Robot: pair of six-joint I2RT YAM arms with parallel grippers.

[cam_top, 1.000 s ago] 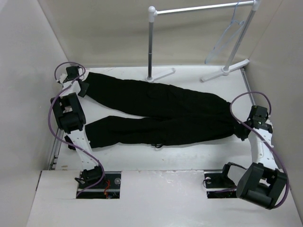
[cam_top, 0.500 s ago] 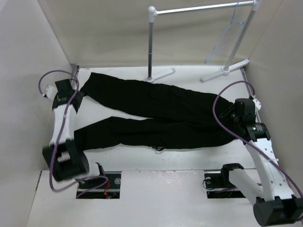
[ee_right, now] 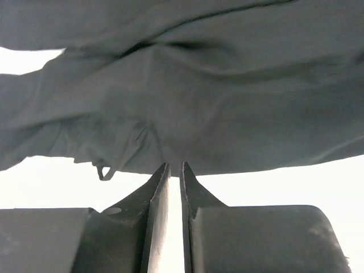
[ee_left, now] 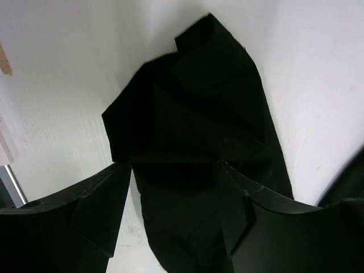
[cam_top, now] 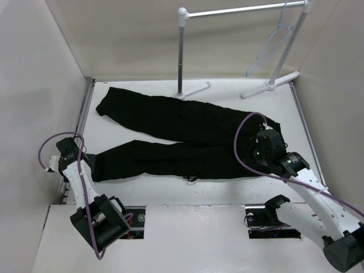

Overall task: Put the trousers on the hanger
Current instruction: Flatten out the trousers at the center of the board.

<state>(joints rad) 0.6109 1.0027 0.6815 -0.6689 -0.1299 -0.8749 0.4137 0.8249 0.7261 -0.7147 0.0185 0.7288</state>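
Observation:
The black trousers [cam_top: 187, 125] lie flat across the white table, legs to the left and waist to the right. My left gripper [cam_top: 91, 166] is at the cuff of the near leg. In the left wrist view it [ee_left: 173, 165] is open, with the leg's fabric [ee_left: 199, 114] lying between the wide-apart jaws. My right gripper [cam_top: 255, 154] is over the waist end. In the right wrist view it [ee_right: 172, 165] is closed to a thin slit, its tips empty above the edge of the trousers [ee_right: 227, 85]. The pale hanger [cam_top: 273, 42] hangs on the rack at the back right.
The white tube garment rack [cam_top: 244, 9] stands at the back, with a post [cam_top: 181, 51] in the middle and feet on the table's far edge. Walls enclose the table on the left, back and right. A small fabric loop [ee_right: 102, 170] hangs from the trousers' edge.
The left arm swung from the far leg's cuff to the near leg's cuff, and its jaws opened. The right arm moved left onto the waist, and its jaws opened, then closed down.

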